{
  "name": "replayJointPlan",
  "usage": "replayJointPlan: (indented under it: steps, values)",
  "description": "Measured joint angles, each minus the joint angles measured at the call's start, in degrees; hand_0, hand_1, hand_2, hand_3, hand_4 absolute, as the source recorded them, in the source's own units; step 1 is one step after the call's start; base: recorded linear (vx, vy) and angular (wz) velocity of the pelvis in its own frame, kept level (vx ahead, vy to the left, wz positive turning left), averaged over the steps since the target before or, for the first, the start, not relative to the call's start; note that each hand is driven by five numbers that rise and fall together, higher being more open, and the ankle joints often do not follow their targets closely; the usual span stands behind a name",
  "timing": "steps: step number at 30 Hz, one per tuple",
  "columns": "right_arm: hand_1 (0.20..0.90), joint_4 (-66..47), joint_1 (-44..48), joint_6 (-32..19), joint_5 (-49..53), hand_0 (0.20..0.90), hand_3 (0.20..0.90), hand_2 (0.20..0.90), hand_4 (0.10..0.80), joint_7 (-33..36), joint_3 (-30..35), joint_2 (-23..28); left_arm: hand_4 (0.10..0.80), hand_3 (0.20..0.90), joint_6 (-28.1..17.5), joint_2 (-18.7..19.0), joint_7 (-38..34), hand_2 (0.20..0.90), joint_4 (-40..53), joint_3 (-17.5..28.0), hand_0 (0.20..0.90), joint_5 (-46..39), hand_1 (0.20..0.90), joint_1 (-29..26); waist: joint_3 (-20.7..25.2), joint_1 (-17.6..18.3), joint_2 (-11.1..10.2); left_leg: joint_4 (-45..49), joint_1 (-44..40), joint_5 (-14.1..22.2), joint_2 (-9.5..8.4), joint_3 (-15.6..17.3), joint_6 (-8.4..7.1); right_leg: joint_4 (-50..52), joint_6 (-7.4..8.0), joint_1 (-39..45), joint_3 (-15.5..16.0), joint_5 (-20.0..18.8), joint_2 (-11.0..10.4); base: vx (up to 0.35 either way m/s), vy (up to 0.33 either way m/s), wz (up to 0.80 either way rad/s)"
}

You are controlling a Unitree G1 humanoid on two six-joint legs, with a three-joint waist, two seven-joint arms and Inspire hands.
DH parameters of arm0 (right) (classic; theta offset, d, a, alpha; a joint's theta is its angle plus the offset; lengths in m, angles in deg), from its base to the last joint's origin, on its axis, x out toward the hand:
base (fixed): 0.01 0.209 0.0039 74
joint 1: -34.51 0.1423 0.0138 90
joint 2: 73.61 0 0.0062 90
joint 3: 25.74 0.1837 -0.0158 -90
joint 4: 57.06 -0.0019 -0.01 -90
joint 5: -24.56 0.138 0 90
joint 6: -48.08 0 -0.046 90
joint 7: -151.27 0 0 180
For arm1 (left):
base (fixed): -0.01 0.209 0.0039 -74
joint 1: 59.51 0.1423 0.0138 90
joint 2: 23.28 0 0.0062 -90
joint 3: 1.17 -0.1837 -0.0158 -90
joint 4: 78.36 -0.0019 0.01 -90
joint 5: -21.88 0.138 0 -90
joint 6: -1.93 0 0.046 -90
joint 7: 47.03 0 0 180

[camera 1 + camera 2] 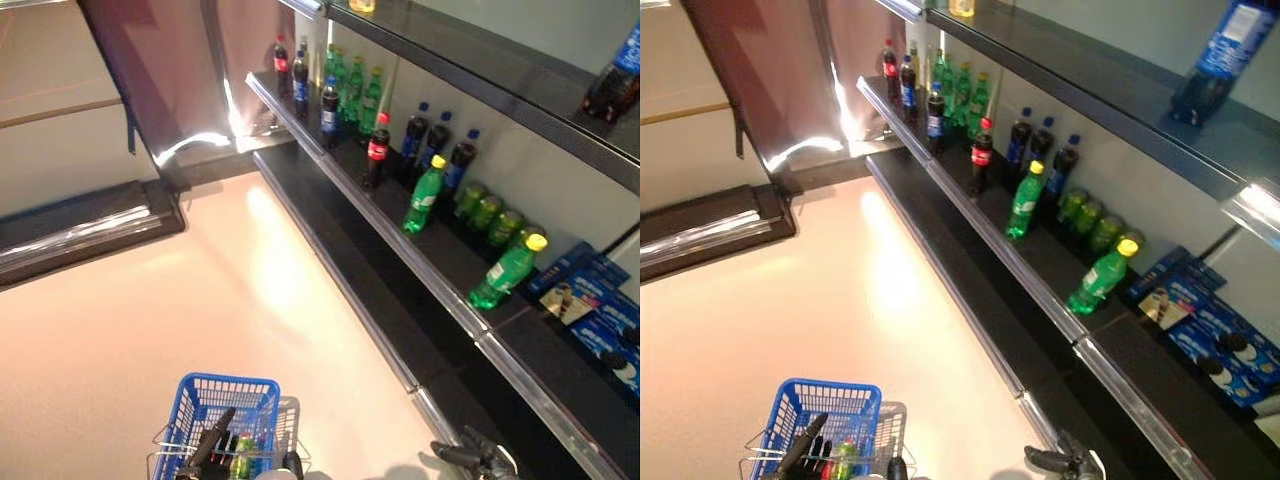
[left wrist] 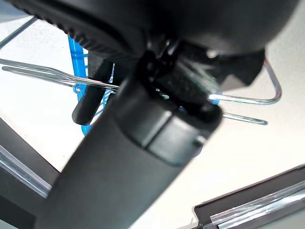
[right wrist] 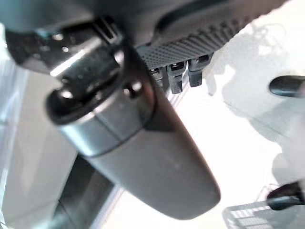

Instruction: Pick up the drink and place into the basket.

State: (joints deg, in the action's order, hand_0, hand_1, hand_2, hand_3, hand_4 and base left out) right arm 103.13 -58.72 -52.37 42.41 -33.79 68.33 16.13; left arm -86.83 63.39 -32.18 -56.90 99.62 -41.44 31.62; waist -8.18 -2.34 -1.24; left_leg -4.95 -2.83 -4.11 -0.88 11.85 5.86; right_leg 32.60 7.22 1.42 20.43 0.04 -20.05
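Observation:
A blue basket (image 1: 225, 405) with wire handles (image 2: 243, 100) hangs low on the left, above the pale floor. My left hand (image 1: 213, 443) is shut on those handles; in the left wrist view the wires run through its curled fingers (image 2: 88, 107). Inside the basket lies a green bottle (image 1: 241, 456), only partly visible. More drinks stand on the dark shelf (image 1: 450, 265): a green bottle with a yellow cap (image 1: 507, 270), a second one (image 1: 425, 195), and a red-capped cola (image 1: 375, 150). Low on the right, below the shelf edge, my right hand (image 1: 475, 458) is open and holds nothing.
Further rows of cola and green bottles (image 1: 345, 85) fill the shelf's far end. Blue snack boxes (image 1: 595, 310) lie at its near right. An upper shelf (image 1: 500, 75) carries a dark bottle (image 1: 615, 75). A dark low ledge (image 1: 85, 225) borders the floor on the left.

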Motion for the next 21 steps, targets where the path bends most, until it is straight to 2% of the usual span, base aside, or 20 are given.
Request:
replayJointPlan:
  steps: [1, 2, 4, 6, 7, 9, 10, 11, 13, 15, 18, 19, 20, 21]
  values:
    - [0.9, 0.32, -0.43, 0.03, 0.16, 0.9, 0.9, 0.9, 0.8, 0.0, -0.04, -0.06, 0.1, 0.2, 0.12, 0.18, -0.14, 0.3, 0.0, -1.46, 0.3, 0.02, 0.3, -0.69, -0.49, 0.94, 0.56, -0.01, -0.06, -0.13, 0.06, -2.29, 0.36, 1.7, 0.62, -1.81, -3.33, 2.41, 2.01, 0.18, 0.013, 1.19]
    - [0.9, 0.73, -0.6, 0.03, 0.44, 0.9, 0.9, 0.9, 0.8, 0.03, -0.03, -0.09, 0.1, 0.2, 0.15, 0.28, -0.16, 0.3, 0.01, -2.47, 0.3, 0.08, 0.3, -1.15, -0.78, 1.39, 0.89, 0.01, -0.15, -0.41, -0.14, -4.52, 0.86, 0.88, 1.36, -3.1, -5.2, 3.69, 4.14, 0.183, -0.032, 1.06]
    - [0.9, 0.94, -0.87, 0.04, 1.82, 0.9, 0.9, 0.9, 0.8, 0.15, -0.02, -0.17, 0.1, 0.2, 0.31, 0.48, -0.16, 0.3, 0.05, -3.7, 0.3, 0.53, 0.3, -1.77, -0.94, 2.74, 0.88, -0.09, -0.4, -0.33, -1.05, -7.81, 1.46, -5.0, 1.01, -5.15, -6.67, 4.67, 6.58, 0.215, -0.079, 1.06]
    - [0.9, 0.86, -0.69, 0.02, 2.62, 0.9, 0.9, 0.9, 0.8, 0.21, 0.01, -0.2, 0.1, 0.2, 0.29, 0.52, -0.18, 0.3, 0.06, -5.07, 0.3, 1.44, 0.3, -1.95, -1.36, 2.74, 0.34, -0.36, -1.51, 0.19, -2.31, -8.8, 2.15, -11.95, 1.04, -6.48, -7.02, 4.21, 6.55, 0.297, -0.123, 0.64]
    - [0.9, 0.87, -0.42, 0.0, 2.65, 0.9, 0.9, 0.9, 0.8, 0.21, -0.02, -0.28, 0.1, 0.2, 0.27, 0.47, -0.17, 0.3, 0.04, -5.59, 0.3, 1.72, 0.3, -1.95, -1.5, 2.9, 0.37, -0.37, -2.04, 0.41, -2.69, -9.78, 2.3, -16.37, 1.54, -6.91, -8.38, 3.52, 7.26, 0.323, -0.132, 0.51]
    - [0.9, 0.87, -0.07, -0.16, 3.12, 0.9, 0.9, 0.9, 0.8, 0.17, 0.0, -0.45, 0.1, 0.2, 0.21, 0.49, -0.05, 0.3, -0.06, -5.77, 0.3, 2.63, 0.3, -2.36, -1.55, 4.61, 0.38, 0.02, -2.23, 0.51, -3.18, -13.21, 2.37, -26.94, 1.86, -7.39, -12.92, 1.14, 10.14, 0.297, -0.109, 0.74]
    - [0.9, 0.87, 0.0, -0.16, 3.23, 0.9, 0.9, 0.9, 0.8, 0.18, 0.01, -0.47, 0.1, 0.2, 0.21, 0.54, -0.01, 0.3, -0.06, -5.76, 0.3, 2.95, 0.3, -2.62, -1.67, 4.98, 0.28, 0.03, -2.24, 0.54, -3.31, -14.15, 2.39, -28.28, 1.83, -7.94, -13.03, 0.21, 10.51, 0.233, -0.085, 0.82]
    - [0.9, 0.89, 0.29, -0.14, 3.61, 0.9, 0.9, 0.9, 0.8, 0.18, 0.02, -0.5, 0.1, 0.2, 0.29, 0.55, 0.02, 0.3, -0.15, -5.77, 0.3, 3.72, 0.3, -2.85, -1.8, 5.81, 0.07, 0.05, -2.58, 0.75, -3.67, -15.81, 2.51, -30.96, 1.68, -9.12, -13.12, -2.08, 11.6, 0.223, -0.081, 0.6]
    - [0.9, 1.0, 0.02, -0.14, 3.62, 0.9, 0.9, 0.9, 0.8, 0.18, 0.12, -0.55, 0.1, 0.2, 0.41, 0.05, 0.09, 0.3, -0.97, -5.81, 0.3, 3.95, 0.3, -2.64, -2.25, 6.0, -0.44, 0.05, -5.28, 2.39, -4.35, -17.04, 2.64, -34.81, 1.13, -10.53, -13.12, -6.52, 13.47, 0.437, -0.166, 0.43]
    - [0.9, 1.16, -0.32, -0.1, 3.6, 0.9, 0.9, 0.9, 0.8, 0.19, 0.27, -0.59, 0.1, 0.2, 0.77, -0.57, 0.25, 0.3, -1.59, -5.78, 0.3, 4.02, 0.3, -2.35, -2.42, 6.4, -0.62, 0.06, -7.68, 4.1, -4.72, -18.18, 2.4, -35.6, 0.62, -11.53, -13.3, -8.23, 14.82, 0.402, -0.181, 0.31]
    - [0.9, 1.51, -1.14, 0.02, 3.61, 0.9, 0.9, 0.9, 0.8, 0.25, 0.25, -1.07, 0.1, 0.2, 1.05, -0.84, 1.09, 0.3, -3.66, -5.66, 0.3, 5.64, 0.3, -2.05, -2.11, 8.6, -1.18, 0.09, -10.7, 6.42, -4.85, -22.38, 1.23, -35.1, -0.83, -10.53, -17.13, -8.96, 17.18, 0.328, -0.242, 0.65]
    - [0.9, 1.59, -1.95, 0.01, 3.61, 0.9, 0.9, 0.9, 0.8, 0.31, 0.25, -1.29, 0.1, 0.2, 1.28, -0.83, 1.22, 0.3, -4.05, -5.73, 0.3, 6.53, 0.3, -1.75, -1.64, 9.31, -1.88, 0.13, -12.0, 7.68, -5.22, -24.23, 0.84, -34.58, -0.88, -9.44, -18.5, -8.81, 16.94, 0.259, -0.272, 0.85]
    - [0.9, 2.08, -2.52, 0.1, 3.61, 0.9, 0.9, 0.9, 0.8, 0.5, 0.2, -1.38, 0.1, 0.2, 1.32, -0.99, 1.25, 0.3, -4.1, -5.79, 0.3, 7.03, 0.3, -1.03, -0.91, 9.34, -2.74, 0.28, -13.44, 9.29, -5.15, -25.44, 0.28, -33.9, -4.06, -8.22, -19.49, -10.94, 17.19, 0.258, -0.283, 0.8]
    - [0.9, 2.42, -2.19, 0.19, 3.61, 0.9, 0.9, 0.9, 0.8, 0.96, 0.23, -1.13, 0.1, 0.2, 1.41, -1.59, 1.18, 0.3, -4.46, -5.81, 0.3, 7.41, 0.3, -0.84, -0.85, 9.54, -1.22, 1.35, -13.79, 10.99, -3.41, -25.46, -0.62, -33.15, -6.47, -7.44, -19.13, -10.12, 18.71, 0.289, -0.335, 0.64]
